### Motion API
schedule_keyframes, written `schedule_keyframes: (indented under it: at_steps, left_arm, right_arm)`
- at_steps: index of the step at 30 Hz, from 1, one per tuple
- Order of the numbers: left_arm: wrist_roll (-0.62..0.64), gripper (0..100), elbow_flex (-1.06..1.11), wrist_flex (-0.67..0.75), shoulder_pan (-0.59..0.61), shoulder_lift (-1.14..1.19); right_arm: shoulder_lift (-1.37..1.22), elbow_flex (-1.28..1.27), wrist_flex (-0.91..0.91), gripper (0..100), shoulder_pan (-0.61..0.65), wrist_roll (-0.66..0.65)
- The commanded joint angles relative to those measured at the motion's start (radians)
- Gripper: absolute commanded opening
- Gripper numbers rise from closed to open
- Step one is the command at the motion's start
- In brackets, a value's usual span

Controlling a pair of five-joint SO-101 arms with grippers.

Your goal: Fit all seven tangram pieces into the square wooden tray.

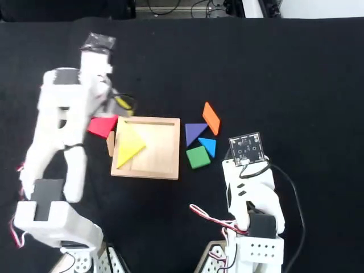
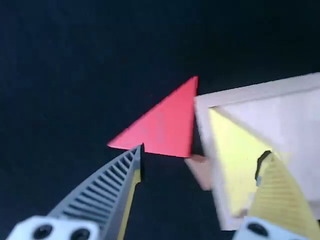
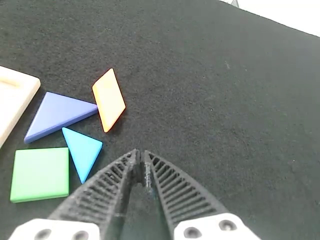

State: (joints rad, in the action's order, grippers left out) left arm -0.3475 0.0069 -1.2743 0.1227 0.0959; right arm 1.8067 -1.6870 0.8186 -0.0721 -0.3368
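Tangram pieces 1/7 placed: red triangle (image 1: 102, 125) and small tan piece (image 1: 110, 143) sit just outside the left wall of the tray (image 1: 149, 174), left jaws wide astride that wall, yellow triangle (image 1: 128, 143) inside, purple triangle (image 1: 194, 132), orange parallelogram (image 1: 211, 118), blue triangle (image 1: 208, 145) and green square (image 1: 198, 157) loose on the table (image 1: 296, 85) right of it, right jaws closed, empty.

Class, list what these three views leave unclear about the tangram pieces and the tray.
1. Red triangle: in the high view, one corner is hidden under the left arm.
2. Tan piece beside the tray: too small in the high view to tell its shape, and blurred in the left wrist view.
3. Yellow triangle: in the left wrist view, partly behind the left gripper.
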Motion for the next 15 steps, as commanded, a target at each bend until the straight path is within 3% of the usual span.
schedule_keyframes:
  at_steps: [1, 8, 15]
  left_arm:
    - [-0.384, 36, -0.067, 0.064, 0.045, 0.034]
    - [-0.597, 36, -0.082, 0.110, 0.018, 0.196]
    - [-0.617, 36, -0.183, 0.221, 0.050, 0.333]
  right_arm:
    - [0.031, 0.001, 0.005, 1.5, -0.011, 0.005]
    - [0.031, 0.001, 0.005, 1.5, -0.011, 0.005]
    - [0.031, 0.001, 0.005, 1.5, -0.011, 0.005]
